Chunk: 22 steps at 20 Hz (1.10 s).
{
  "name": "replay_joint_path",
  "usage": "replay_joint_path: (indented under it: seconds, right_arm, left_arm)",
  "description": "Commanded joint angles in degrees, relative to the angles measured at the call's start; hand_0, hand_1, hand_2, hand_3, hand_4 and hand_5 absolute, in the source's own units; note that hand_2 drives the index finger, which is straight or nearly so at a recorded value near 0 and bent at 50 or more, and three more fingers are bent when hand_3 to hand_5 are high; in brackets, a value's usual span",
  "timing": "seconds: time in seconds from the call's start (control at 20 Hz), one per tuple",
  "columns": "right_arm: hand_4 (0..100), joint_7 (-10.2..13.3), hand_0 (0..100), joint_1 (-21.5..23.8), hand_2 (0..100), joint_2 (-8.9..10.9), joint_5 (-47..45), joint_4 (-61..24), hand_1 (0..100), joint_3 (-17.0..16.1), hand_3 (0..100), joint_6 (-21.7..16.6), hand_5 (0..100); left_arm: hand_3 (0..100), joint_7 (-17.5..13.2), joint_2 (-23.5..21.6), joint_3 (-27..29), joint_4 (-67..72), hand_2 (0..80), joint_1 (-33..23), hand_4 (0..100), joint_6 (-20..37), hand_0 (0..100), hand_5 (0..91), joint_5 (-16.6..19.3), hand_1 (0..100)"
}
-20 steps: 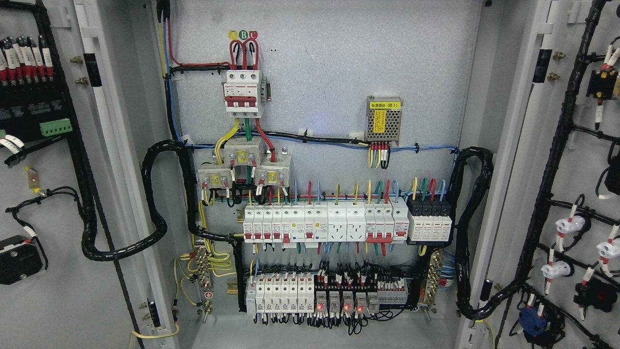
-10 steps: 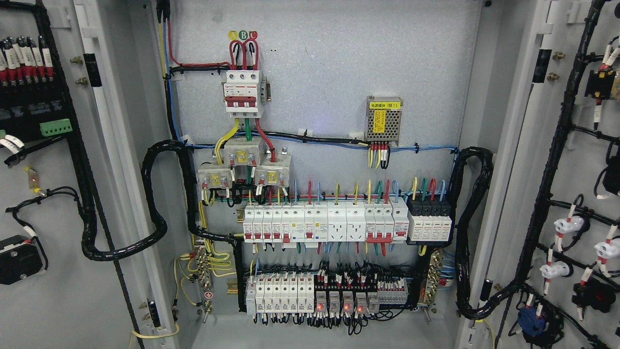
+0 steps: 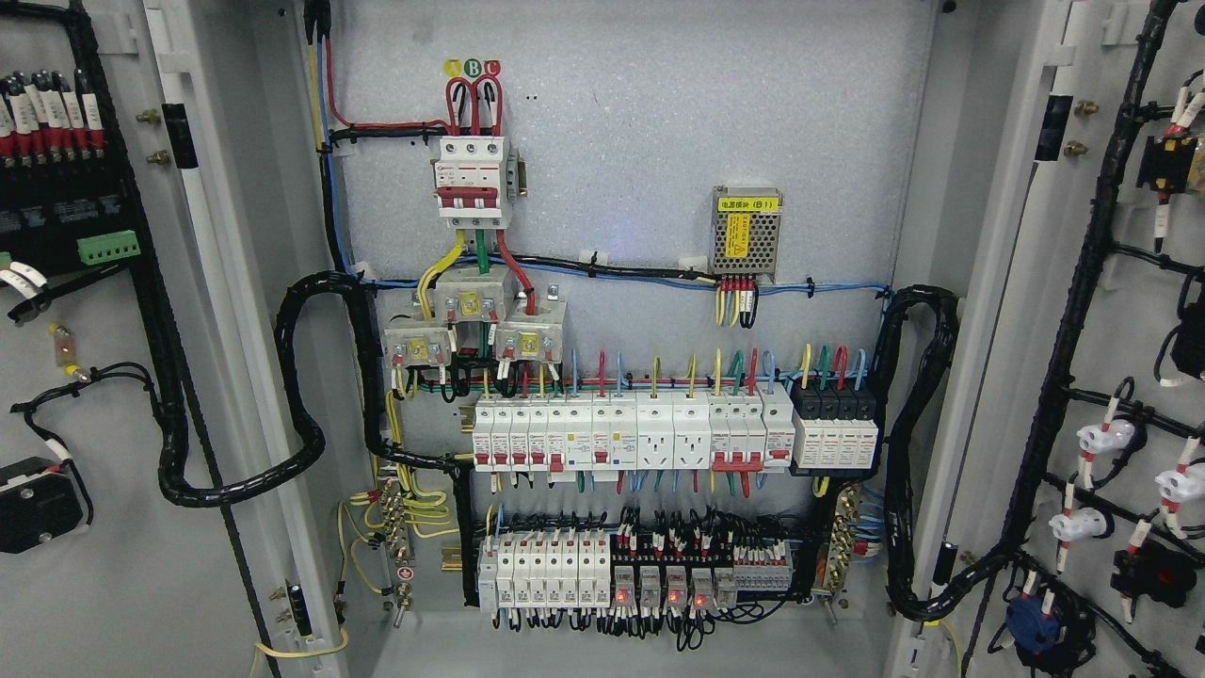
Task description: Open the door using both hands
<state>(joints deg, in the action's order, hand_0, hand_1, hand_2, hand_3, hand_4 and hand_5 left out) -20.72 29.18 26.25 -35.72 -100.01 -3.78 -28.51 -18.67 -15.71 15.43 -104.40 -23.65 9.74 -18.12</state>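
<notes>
An electrical cabinet fills the head view with both doors swung wide. The left door point(image 3: 113, 584) shows its grey inner face at the picture's left, carrying black wiring and a green terminal block. The right door point(image 3: 1130, 330) stands at the picture's right with a black cable loom and white connectors on its inner face. Between them the grey back panel point(image 3: 659, 141) is exposed. Neither of my hands nor either arm appears in the picture.
On the back panel sit a three-pole main breaker point(image 3: 473, 179), a small metal power supply point(image 3: 747, 235), a row of white breakers point(image 3: 631, 433) and a lower relay row point(image 3: 640, 574) with red lights. Thick black cable bundles point(image 3: 301, 386) loop to both doors.
</notes>
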Motion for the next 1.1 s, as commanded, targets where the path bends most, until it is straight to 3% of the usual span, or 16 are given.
replay_joint_path:
  seconds: [0.0, 0.1, 0.2, 0.55, 0.75, 1.05]
  right_arm:
    - [0, 0.07, 22, -1.05, 0, -3.66, 3.2, -1.06, 0, 6.32, 0, -0.06, 0]
    - [0, 0.59, 22, -1.05, 0, -4.71, 3.9, -0.88, 0, 7.47, 0, -0.06, 0]
    - [0, 1.91, 22, -1.05, 0, -5.42, 4.43, -0.88, 0, 8.08, 0, 0.03, 0]
    - [0, 2.35, 22, -1.49, 0, -8.93, 8.3, -0.44, 0, 10.54, 0, 0.12, 0]
    - [0, 4.89, 22, -3.51, 0, -12.36, 10.57, 0.43, 0, 12.56, 0, 0.21, 0]
    - [0, 6.39, 22, -6.24, 0, -17.89, 15.5, 3.68, 0, 14.94, 0, 0.9, 0]
  left_arm:
    - [3, 2.41, 14.29, -10.24, -6.43, 2.8, -1.14, 3, -0.16, 29, 0.0, 8.35, 0]
    - [3, 5.12, 14.48, -11.99, -6.43, 2.8, -1.49, 3, -0.07, 29, 0.0, 11.43, 0]
    - [3, 8.46, 14.65, -12.18, -6.34, 2.8, -1.4, 3, -0.07, 29, 0.0, 11.7, 0]
    - [3, 8.39, 14.57, -12.26, -5.37, 2.8, -1.31, 3, 0.28, 29, 0.0, 11.7, 0]
    - [3, 8.04, 14.65, -12.0, -3.97, 2.8, -0.88, 3, 0.45, 29, 0.0, 11.44, 0]
    - [3, 7.77, 14.48, -11.56, -3.18, 2.8, -0.44, 3, 1.59, 29, 0.0, 11.17, 0]
